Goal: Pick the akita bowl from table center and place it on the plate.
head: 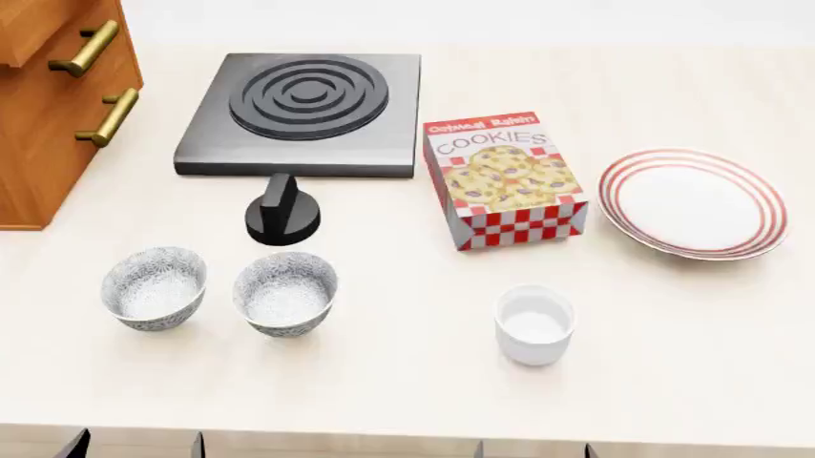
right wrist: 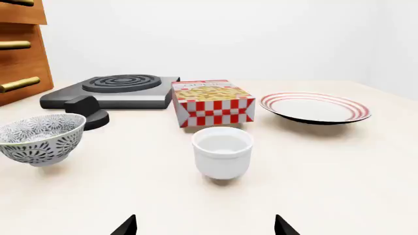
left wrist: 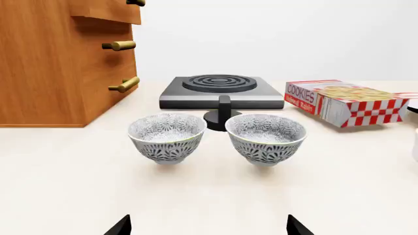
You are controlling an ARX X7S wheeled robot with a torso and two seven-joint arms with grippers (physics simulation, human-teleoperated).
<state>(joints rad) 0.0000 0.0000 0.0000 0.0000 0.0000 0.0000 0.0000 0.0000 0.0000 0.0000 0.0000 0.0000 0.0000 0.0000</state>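
Bowls, two, patterned grey: one (head: pixel 155 287) near the drawer cabinet (head: pixel 52 105), the other (head: pixel 285 292) just beside it toward table centre, judged the one to lift, both upright and untouched below the black knob (head: pixel 282 209) and stove (head: pixel 303 113). Plate (head: pixel 693 202), red-ringed, lies well apart past the cookie box (head: pixel 506 178), a small white cup (head: pixel 533 324) between bowls and plate. Left gripper (left wrist: pixel 207 226) and right gripper (right wrist: pixel 205 226) hover low at the near edge, jaws apart, empty, likely staged for approach.

We see two grey-and-white patterned bowls (head: pixel 156 287); a white plate (head: pixel 693 203) ringed in red; a red-checked cookie box (head: pixel 505 178); a cream bench (head: pixel 382 382).
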